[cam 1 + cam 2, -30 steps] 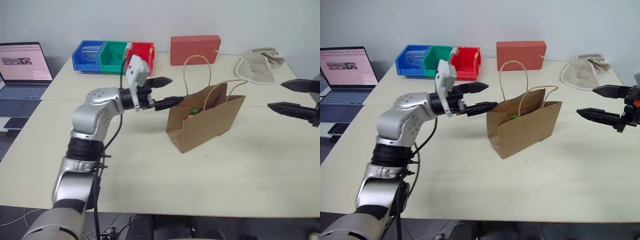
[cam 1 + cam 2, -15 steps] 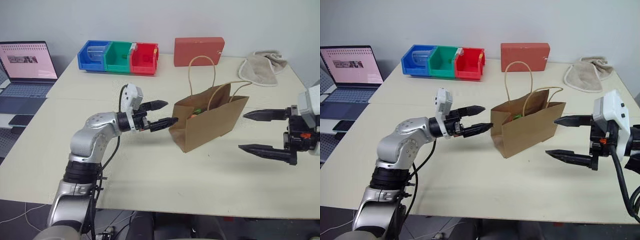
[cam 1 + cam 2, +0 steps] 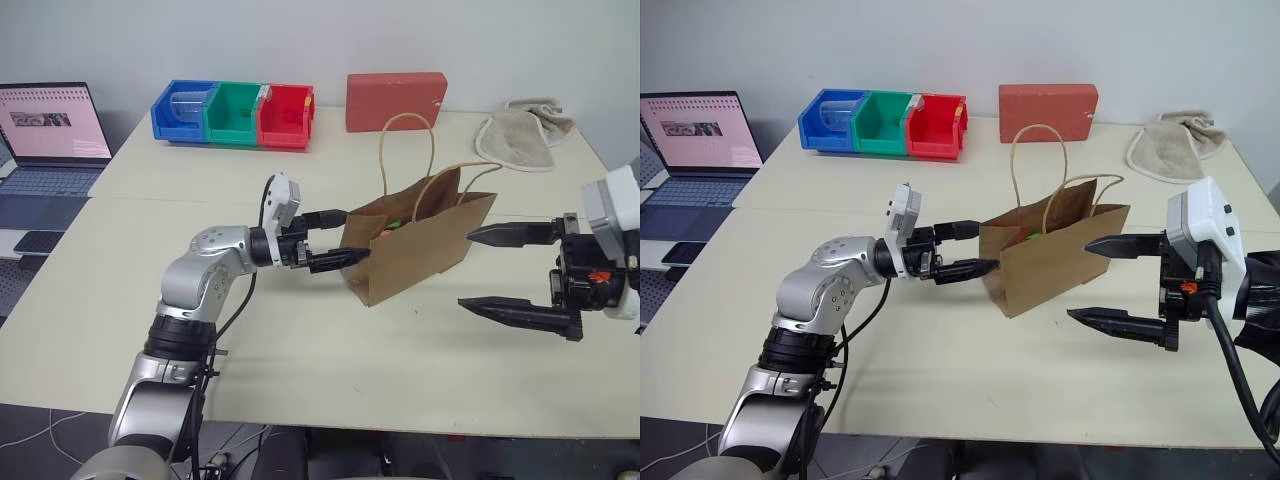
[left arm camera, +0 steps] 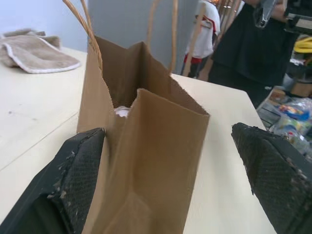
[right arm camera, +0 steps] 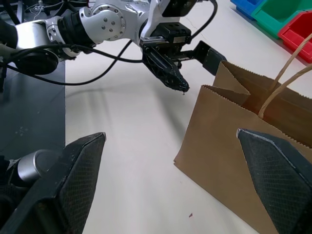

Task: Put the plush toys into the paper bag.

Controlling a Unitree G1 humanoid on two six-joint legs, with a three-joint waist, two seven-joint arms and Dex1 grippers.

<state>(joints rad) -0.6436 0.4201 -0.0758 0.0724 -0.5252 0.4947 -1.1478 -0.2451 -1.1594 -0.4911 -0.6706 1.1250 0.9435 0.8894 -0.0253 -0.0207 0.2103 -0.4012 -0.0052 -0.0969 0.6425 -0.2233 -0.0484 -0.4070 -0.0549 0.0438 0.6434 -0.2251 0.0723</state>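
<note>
On the worktop (image 3: 300, 330) stands the paper bag (image 3: 415, 250), plush toys (image 3: 390, 226) inside (barely peeking); left end effector (image 3: 333, 236) and right end effector (image 3: 510, 270) spread, empty — close the left one gently on the bag's left end, avoiding toppling it

paper bag (image 3: 420, 250) on table (image 3: 300, 340), box (image 3: 396, 100) behind

On the pale table (image 3: 300, 340), 3 joined bins stand along the far edge: blue bin (image 3: 180, 110), green bin (image 3: 231, 113), red bin (image 3: 284, 115). A red rectangular box (image 3: 396, 100) stands upright to the right of them, and a beige towel (image 3: 524, 137) lies crumpled near the far corner. An open laptop (image 3: 50, 135) sits on a separate surface beside the table
</note>
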